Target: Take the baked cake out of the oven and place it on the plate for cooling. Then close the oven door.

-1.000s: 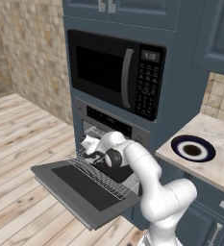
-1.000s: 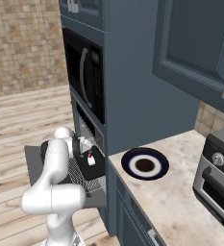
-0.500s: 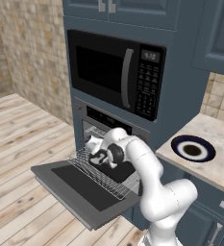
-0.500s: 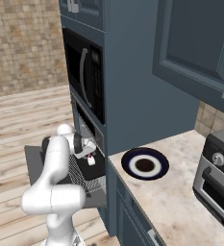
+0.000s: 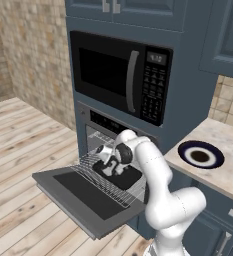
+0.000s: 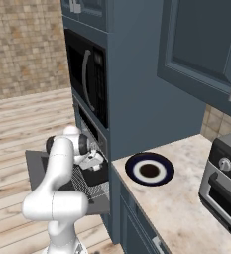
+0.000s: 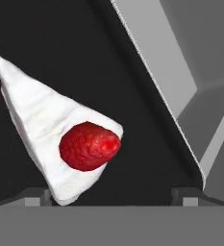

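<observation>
**Open fingers over the cake in the oven**

Your gripper point(image 7: 111, 196) hangs spread wide and holds nothing, just above the cake point(image 7: 60, 144), which lies on the black tray point(image 5: 119, 174) on the pulled-out rack of the oven point(image 5: 103, 131). The oven door point(image 5: 85, 198) is down. The plate point(image 6: 149, 168) sits on the counter point(image 6: 186, 203).
</observation>
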